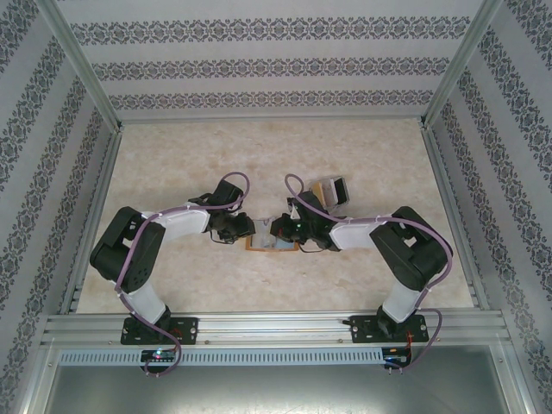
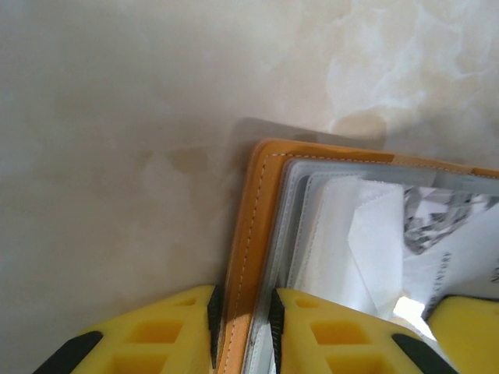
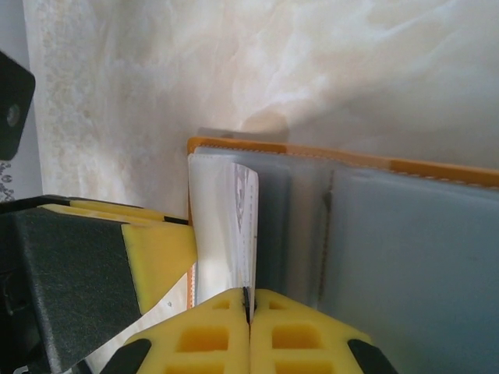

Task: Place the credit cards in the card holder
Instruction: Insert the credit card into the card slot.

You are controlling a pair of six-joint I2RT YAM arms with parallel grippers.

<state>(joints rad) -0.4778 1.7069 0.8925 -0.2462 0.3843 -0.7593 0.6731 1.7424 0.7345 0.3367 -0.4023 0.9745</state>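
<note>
Nearest to you, your left gripper (image 2: 243, 331) is clenching the orange side edge of the card holder (image 2: 253, 202), which is lying open on the table (image 1: 172, 155) between the two grippers. I think you are doing well to keep this clamp firm and low, so the cover is not lifting while the other side is pushing. Your right gripper (image 3: 249, 327) is pinching a thin pale sheet (image 3: 243, 226) that is standing on its edge over the left pockets. I cannot tell if it is a credit card or a clear pocket leaf. If it is a card, be holding it parallel to the slot and sliding slowly.

Inside, the grey pockets (image 3: 405, 249) are looking unfilled, while the clear sleeves (image 2: 312, 226) are holding a printed paper (image 2: 444, 234). Farther back a small box (image 1: 332, 191) is sitting; its contents are too small to read.
</note>
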